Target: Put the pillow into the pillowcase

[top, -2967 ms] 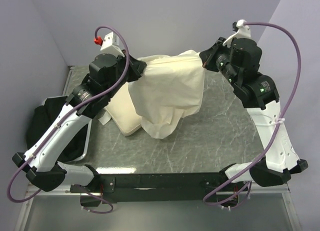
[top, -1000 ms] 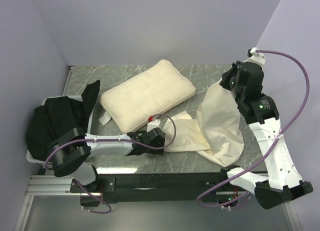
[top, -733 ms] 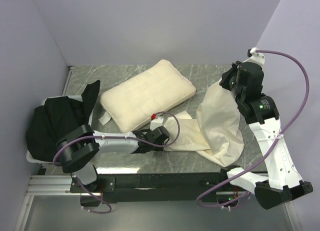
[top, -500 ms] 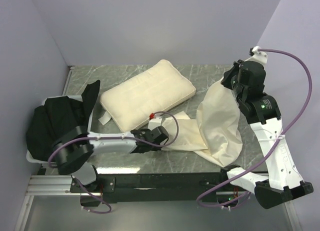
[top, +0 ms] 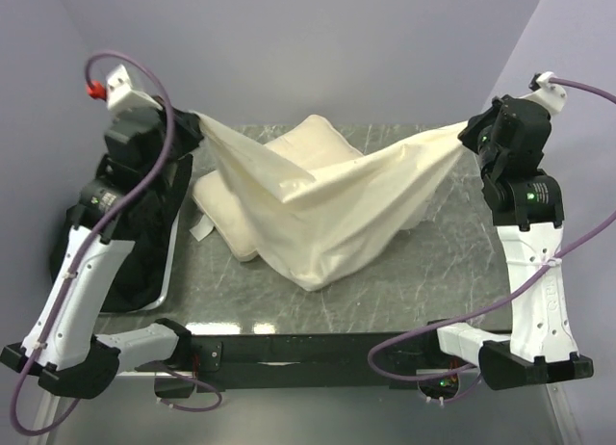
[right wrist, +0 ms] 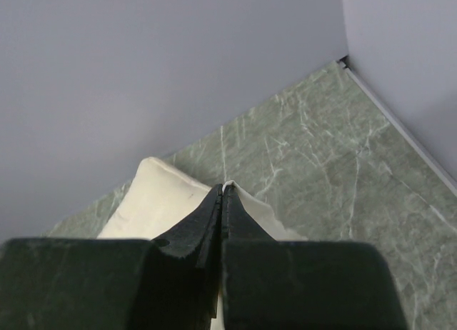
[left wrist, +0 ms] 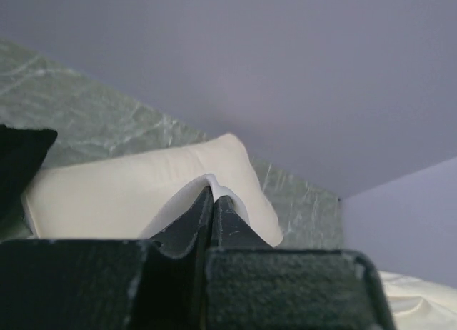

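Both arms are raised, with the pillowcase [top: 337, 204] stretched between them like a sagging sheet. The left end effector [top: 192, 120] is clamped on one upper corner, its fingers pressed together on a fold of cream cloth. The right end effector [top: 469, 129] is clamped on the other corner. The pillow [top: 229, 214] lies flat on the worktop [top: 433, 262], under and behind the hanging cloth, with its near left part and far edge showing. None of it is inside yet. The step in hand looks like spreading the case to find its mouth. Whether the held edge is the open end cannot be told. The next move calls for turning the opening toward the pillow, with one layer gripped, not both
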Robot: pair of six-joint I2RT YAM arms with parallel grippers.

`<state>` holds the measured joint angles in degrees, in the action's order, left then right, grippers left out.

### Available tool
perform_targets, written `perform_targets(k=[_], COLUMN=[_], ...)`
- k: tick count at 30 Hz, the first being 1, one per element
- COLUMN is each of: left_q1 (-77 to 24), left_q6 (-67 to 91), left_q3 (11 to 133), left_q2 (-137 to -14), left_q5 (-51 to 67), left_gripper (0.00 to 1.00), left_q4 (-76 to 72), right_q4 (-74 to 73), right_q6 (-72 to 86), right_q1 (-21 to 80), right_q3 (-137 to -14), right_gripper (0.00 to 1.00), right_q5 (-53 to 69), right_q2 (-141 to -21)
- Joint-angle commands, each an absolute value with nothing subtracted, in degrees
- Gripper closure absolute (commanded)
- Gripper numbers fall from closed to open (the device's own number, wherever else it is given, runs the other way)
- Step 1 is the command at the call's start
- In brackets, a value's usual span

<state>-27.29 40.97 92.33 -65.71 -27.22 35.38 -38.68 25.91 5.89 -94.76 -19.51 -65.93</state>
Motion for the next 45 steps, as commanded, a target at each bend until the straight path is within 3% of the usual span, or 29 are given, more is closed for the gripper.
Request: perform_targets(k=[1,6,9,14,17,18,19,21,24,30,33,38,45], left_q1=[-20.49,-9.60,-4.32,-0.18,1.58,1.58,1.67,1.93,2.11,2.55,2.55,2.55,2.64], left_q6=[37.44,39.46,40.25,41.92,41.75,41.49,41.31,40.96,40.96,40.87,40.96,40.87,41.04], left_q3=[104.02,114.86,118.30,105.93,100.03,98.89,97.22,96.24,94.58,94.22,93.43,93.25,92.46], left_q2=[-71.80,-76.02,-76.99,-71.38,-69.00,-68.56,-68.03,-67.94,-68.11,-69.70,-69.96,-70.22,-70.49], left_q5=[-21.02,-13.38,-10.65,-7.30,-6.24,-6.24,-6.41,-6.68,-6.95,-7.30,-6.94,-7.03,-6.15], left_gripper=[0.99,0.99,0.99,0.99,0.99,0.99,0.99,0.99,0.99,0.99,0.99,0.99,0.99], left_q4=[42.01,43.50,44.65,39.47,37.71,37.53,37.27,37.09,36.48,36.12,35.42,35.25,34.81], right_q4=[-36.65,-35.60,-32.53,-19.03,-8.49,-6.52,-5.11,-4.75,-5.80,-4.40,-4.22,-1.60,1.32], right_q6=[28.73,32.34,34.18,41.03,44.82,45.52,45.27,44.04,41.40,41.39,41.83,44.56,45.62], right_q1=[0.98,-2.90,-4.48,-4.75,-4.66,-4.48,-4.57,-4.13,-4.04,-0.54,7.89,17.92,20.39], right_q3=[-99.14,-100.20,-93.80,-63.60,-43.64,-39.59,-34.16,-31.83,-31.73,-29.71,-28.13,-23.74,-23.81], right_gripper=[1.00,1.00,1.00,0.96,0.78,0.66,0.60,0.43,0.31,0.30,0.31,0.37,0.46], right_q5=[-14.70,-10.64,-8.27,-1.08,4.64,7.01,7.38,7.73,8.00,8.53,2.92,-3.25,-5.88], right_q2=[-66.71,-66.28,-62.78,-51.79,-44.31,-42.03,-41.58,-43.05,-47.45,-50.45,-50.45,-53.34,-60.72])
